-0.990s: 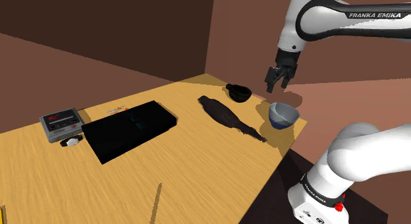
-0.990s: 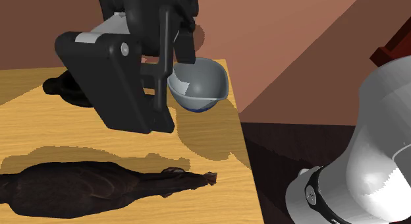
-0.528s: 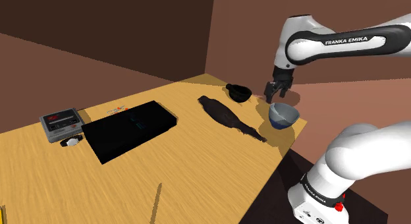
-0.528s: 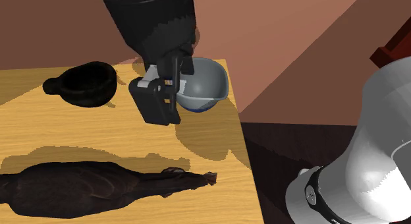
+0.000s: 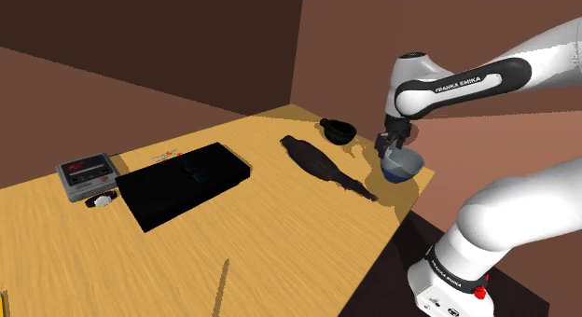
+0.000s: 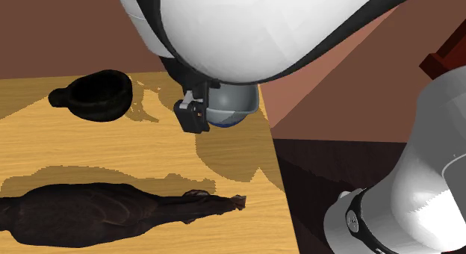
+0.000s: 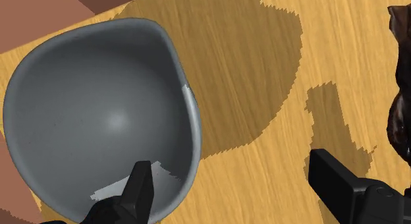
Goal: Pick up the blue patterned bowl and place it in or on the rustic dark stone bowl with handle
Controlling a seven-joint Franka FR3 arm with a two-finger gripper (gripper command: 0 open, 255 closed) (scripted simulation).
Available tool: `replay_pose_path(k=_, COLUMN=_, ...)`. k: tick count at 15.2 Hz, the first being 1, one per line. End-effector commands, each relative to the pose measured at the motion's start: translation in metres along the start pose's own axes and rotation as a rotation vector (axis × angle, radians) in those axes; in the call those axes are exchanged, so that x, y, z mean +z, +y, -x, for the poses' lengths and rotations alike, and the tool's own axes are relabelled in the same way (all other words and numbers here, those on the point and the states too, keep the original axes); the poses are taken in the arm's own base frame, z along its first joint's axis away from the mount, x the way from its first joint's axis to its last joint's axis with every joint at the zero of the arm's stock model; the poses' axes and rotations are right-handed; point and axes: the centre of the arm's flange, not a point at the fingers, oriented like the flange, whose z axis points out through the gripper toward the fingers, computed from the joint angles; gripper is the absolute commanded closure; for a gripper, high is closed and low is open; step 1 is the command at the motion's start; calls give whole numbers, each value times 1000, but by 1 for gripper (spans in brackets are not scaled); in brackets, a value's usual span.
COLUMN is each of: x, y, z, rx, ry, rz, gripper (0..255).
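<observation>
gripper [image 7: 230, 167] was open, holding nothing; wall of the grey bowl [image 7: 99, 111] sat between its fingers [image 7: 140, 190], one inside, one outside.

Bowl [image 7: 99, 111] grey, perhaps blue underneath; handled bowl [image 6: 95, 95] black.

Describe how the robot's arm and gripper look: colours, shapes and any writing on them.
The arm is built of rounded white segments with dark bands at the joints. One dark band carries the white lettering FRANKA EMIKA. The gripper is all black, with two flat, blocky fingers. Low on the arm, a small red button sits on the white shell.
</observation>
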Motion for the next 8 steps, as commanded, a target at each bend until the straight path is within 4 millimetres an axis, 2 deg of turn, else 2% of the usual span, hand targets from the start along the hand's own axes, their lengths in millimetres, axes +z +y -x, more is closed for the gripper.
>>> replay_pose_path(k=1, x=23, y=12, z=-5, rx=1, ry=-1, rz=21, gripper=0)
replay_pose_path(k=8, x=60, y=15, z=-7, rx=1, ry=-1, rz=25, gripper=0)
